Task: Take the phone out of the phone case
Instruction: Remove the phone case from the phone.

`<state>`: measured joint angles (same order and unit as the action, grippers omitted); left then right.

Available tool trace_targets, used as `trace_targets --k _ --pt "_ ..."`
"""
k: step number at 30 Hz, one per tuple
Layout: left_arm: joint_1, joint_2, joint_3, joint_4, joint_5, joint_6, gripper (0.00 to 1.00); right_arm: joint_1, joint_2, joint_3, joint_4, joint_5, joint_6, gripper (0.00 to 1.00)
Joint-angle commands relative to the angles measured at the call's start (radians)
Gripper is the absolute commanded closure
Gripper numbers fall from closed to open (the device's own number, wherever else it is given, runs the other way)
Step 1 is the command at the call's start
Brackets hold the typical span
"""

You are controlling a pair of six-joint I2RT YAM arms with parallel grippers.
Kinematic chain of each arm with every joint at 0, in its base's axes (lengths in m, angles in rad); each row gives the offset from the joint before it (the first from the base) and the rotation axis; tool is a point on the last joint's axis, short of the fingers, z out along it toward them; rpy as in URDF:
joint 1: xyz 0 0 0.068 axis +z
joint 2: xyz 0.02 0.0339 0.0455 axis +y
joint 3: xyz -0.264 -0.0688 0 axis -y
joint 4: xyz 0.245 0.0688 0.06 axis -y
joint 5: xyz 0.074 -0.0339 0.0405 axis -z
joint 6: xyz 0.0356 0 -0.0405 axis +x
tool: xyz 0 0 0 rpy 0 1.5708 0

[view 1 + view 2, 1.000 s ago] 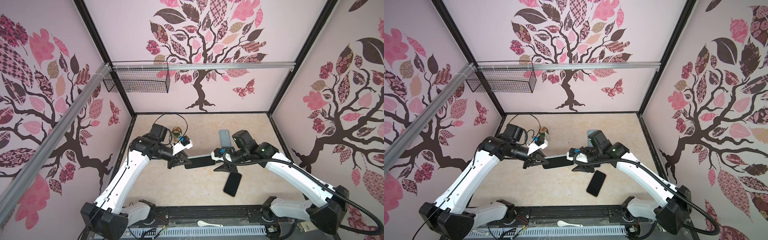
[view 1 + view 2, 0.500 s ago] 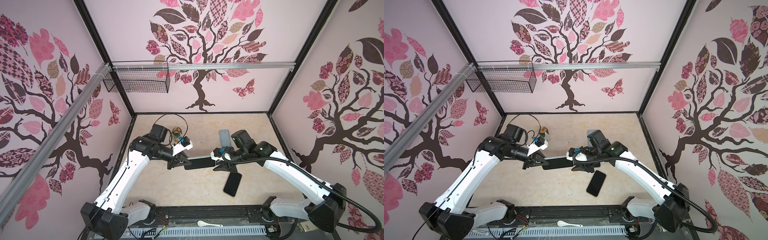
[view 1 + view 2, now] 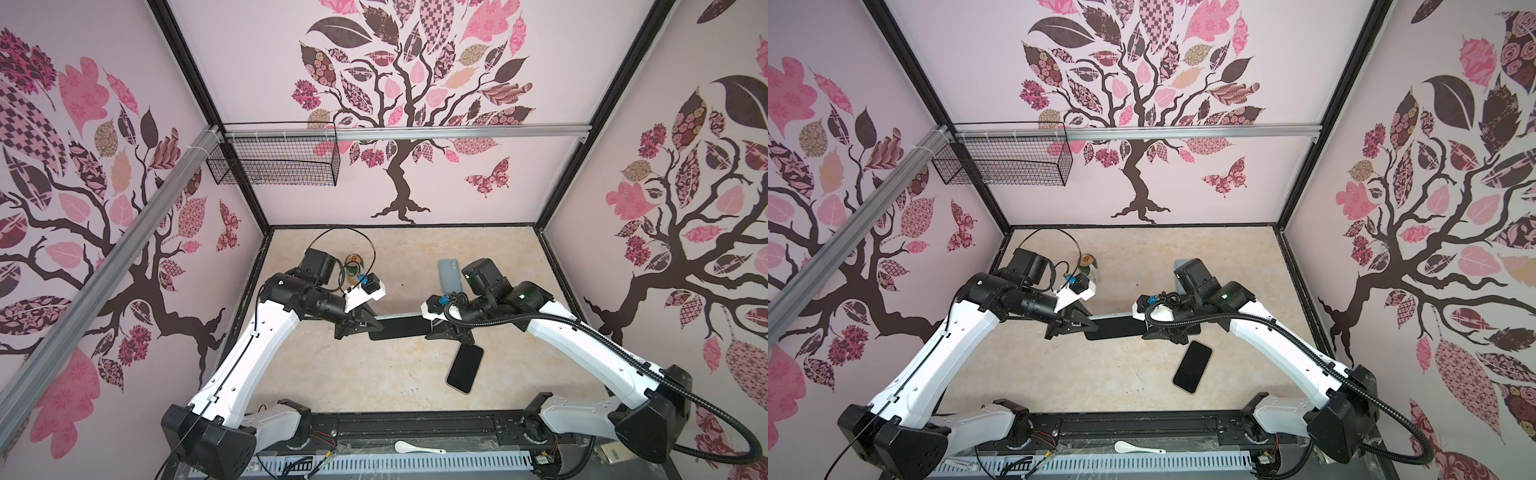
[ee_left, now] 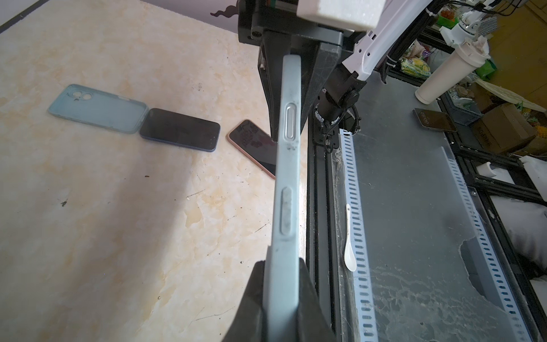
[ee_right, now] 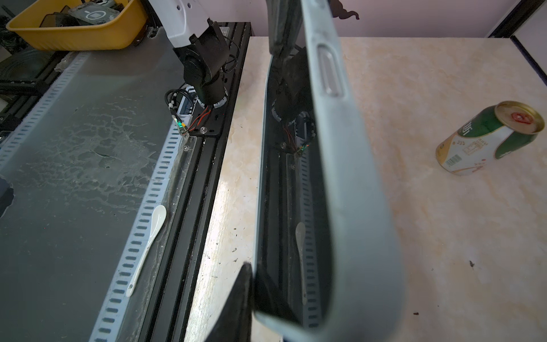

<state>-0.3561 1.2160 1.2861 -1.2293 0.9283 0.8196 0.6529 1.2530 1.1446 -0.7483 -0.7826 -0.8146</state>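
Reference thing: the loose phone, lying flat and screen up on the worktop.

Nearer than it, on the front rail off the worktop: a white spoon. It plays no part in this task.

Just beyond it and raised clear of the worktop: the phone case, pale blue, turned on edge and spanning between the two arms. The phone sits inside; its dark glass shows from the right wrist, so extraction is not done. The left fingers are clamped across one end. The right fingers flank the opposite end and look pressed onto it, though that contact is only partly visible.

Judgement: holding both ends off the surface gives each arm purchase, so the case lip can be flexed away from the phone.

Farther beyond: an empty case with nothing in it. A dark blue phone touches its end.

About as far, toward the left arm's side: a dented can, contents not visible.

Farthest, high on the back wall: a wire basket, apparently empty.
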Motion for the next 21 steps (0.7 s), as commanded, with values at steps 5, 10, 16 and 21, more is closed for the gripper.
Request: trace_targets --k 5,10,16,21 --pt "0.003 0.025 0.012 0.005 0.034 0.017 1.0 0.005 -0.006 0.02 -0.022 -0.06 -0.037 1.0" --pt "0.003 0.046 0.028 0.0 0.032 0.015 1.0 0.018 -0.029 -0.001 0.011 -0.03 -0.056 1.0" --pt "0.004 0.138 0.109 -0.086 0.049 0.066 1.0 0.061 -0.108 -0.084 0.14 0.042 -0.081 1.0" --pt "0.005 0.219 0.179 -0.16 0.05 0.111 1.0 0.105 -0.134 -0.1 0.178 0.091 -0.124 1.0"
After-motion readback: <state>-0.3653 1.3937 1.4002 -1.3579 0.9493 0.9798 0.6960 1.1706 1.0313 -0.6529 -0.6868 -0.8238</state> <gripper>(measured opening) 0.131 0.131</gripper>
